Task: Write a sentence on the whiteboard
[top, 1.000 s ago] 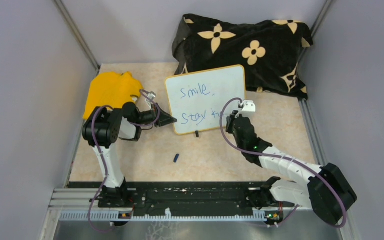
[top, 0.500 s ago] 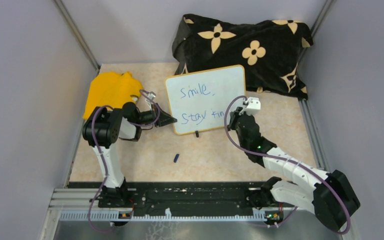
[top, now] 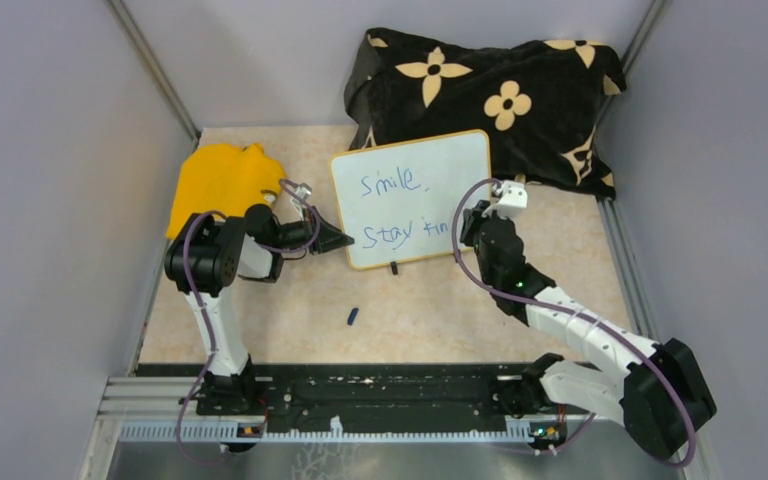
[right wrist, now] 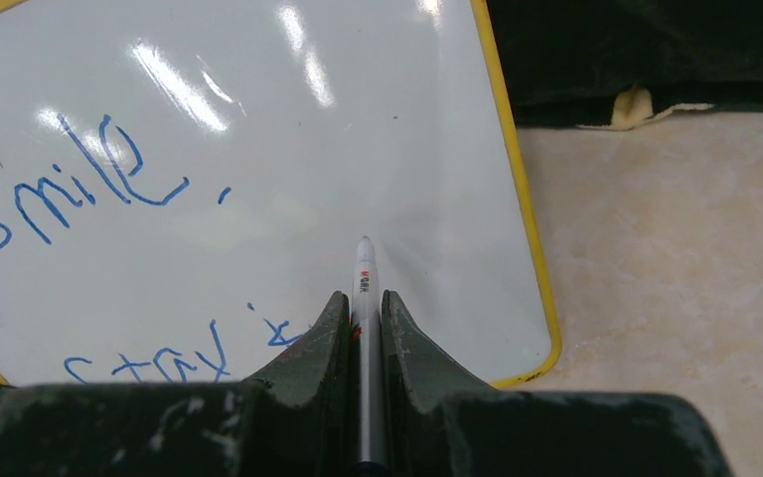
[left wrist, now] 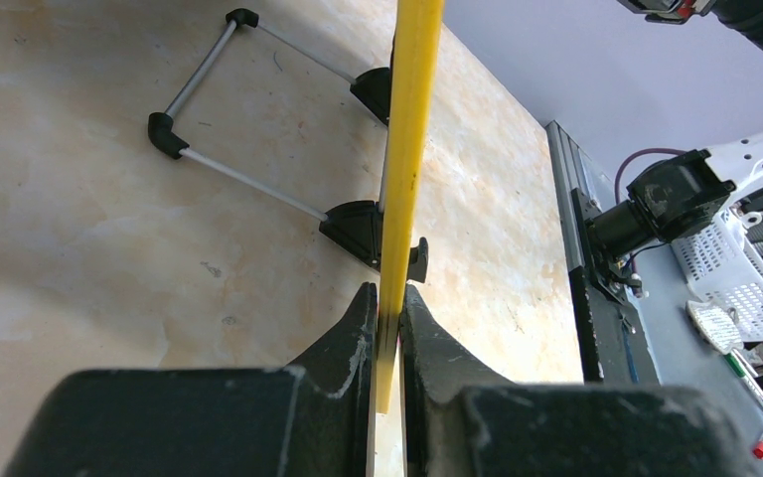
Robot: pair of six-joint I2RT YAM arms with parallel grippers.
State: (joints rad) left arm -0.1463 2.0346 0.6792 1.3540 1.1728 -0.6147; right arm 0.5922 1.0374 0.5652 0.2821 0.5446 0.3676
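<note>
Whiteboard (top: pixel 412 197): propped on the counter (top: pixel 410 300), before the flowered cloth (top: pixel 520 90).
Sentence (top: pixel 390 184): "Smile," is read clearly; the second line is cut off by the right arm, perhaps unfinished.
Left jaws: closed on the whiteboard's rim.
Right jaws: closed on a marker (right wrist: pixel 364 273); tip contact cannot be told.

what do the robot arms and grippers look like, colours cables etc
The left arm and right arm have white links, bulky black joint housings and a purple cable looping along each. The left gripper and right gripper have black, tapered fingers, scuffed in places. A small white block sits on the right wrist.
</note>
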